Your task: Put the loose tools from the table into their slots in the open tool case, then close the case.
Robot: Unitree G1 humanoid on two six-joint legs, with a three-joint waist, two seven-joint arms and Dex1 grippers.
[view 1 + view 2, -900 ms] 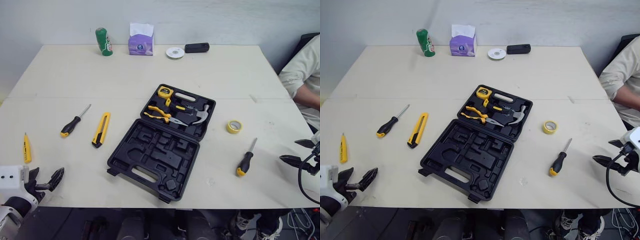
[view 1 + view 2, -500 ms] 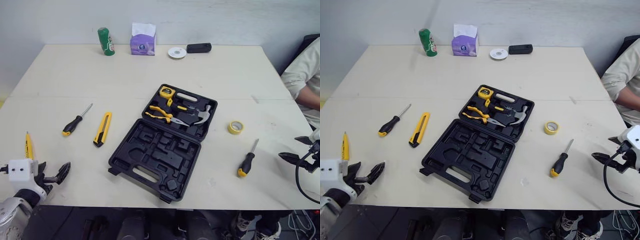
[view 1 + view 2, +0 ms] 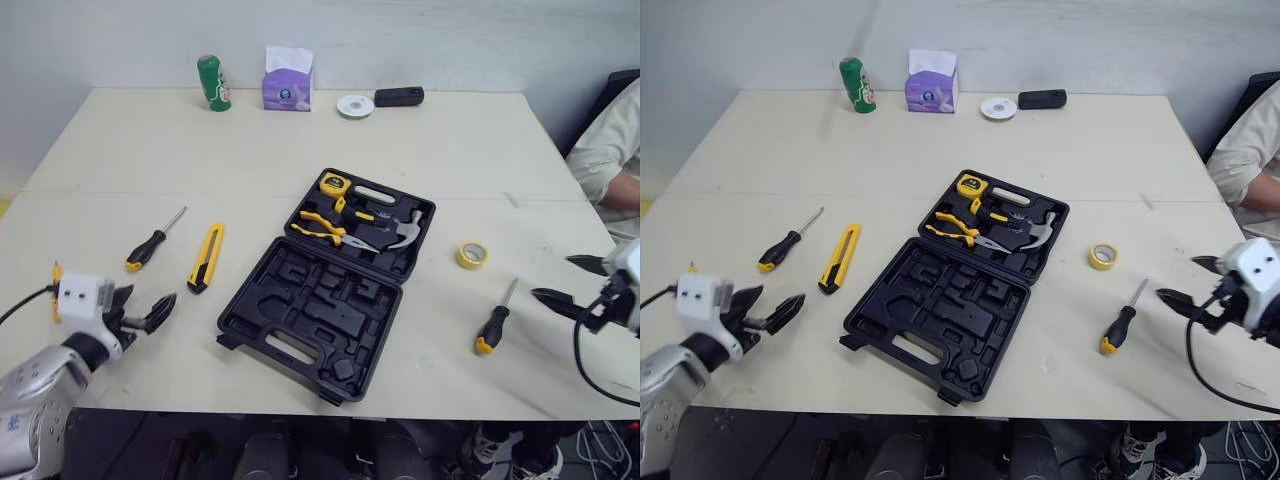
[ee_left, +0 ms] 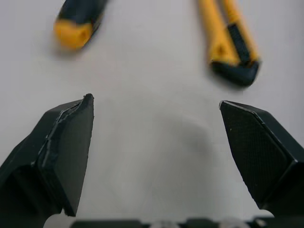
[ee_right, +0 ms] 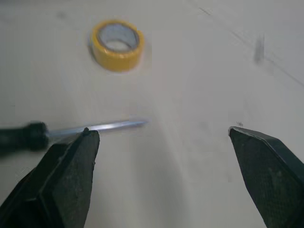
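**Head camera:** The open tool case [image 3: 325,290] lies at an angle in the centre of the frame on the pale surface [image 3: 420,140]. Its upper half holds a tape measure [image 3: 331,183], pliers [image 3: 322,226] and a hammer [image 3: 405,230]; its lower half shows bare slots. Left of centre lie a black-and-yellow screwdriver [image 3: 152,243] and a yellow utility knife [image 3: 204,258]. Right of centre lie a tape roll [image 3: 470,254] and a second screwdriver [image 3: 493,320]. The left end effector [image 3: 143,305] hangs at lower left, spread and holding nothing, near the knife's lower end. The right end effector [image 3: 568,280] sits at the right edge, likewise spread and holding nothing, apart from the second screwdriver.

**Left wrist camera:** The two black fingers [image 4: 64,152] stand wide apart over bare surface. The screwdriver's yellow handle end is at upper left of the frame and the knife's dark end at upper right, and neither lies between the fingers. The pick likely calls for settling on one tool, centring it, and closing across its narrow width rather than along it.

**Right wrist camera:** The spread fingers [image 5: 66,185] frame bare surface, with the second screwdriver's steel shaft at left of the frame and the tape roll beyond it at upper left. A grip on the thicker handle, not the thin shaft, would probably hold better — and keep the tool level for its slot.
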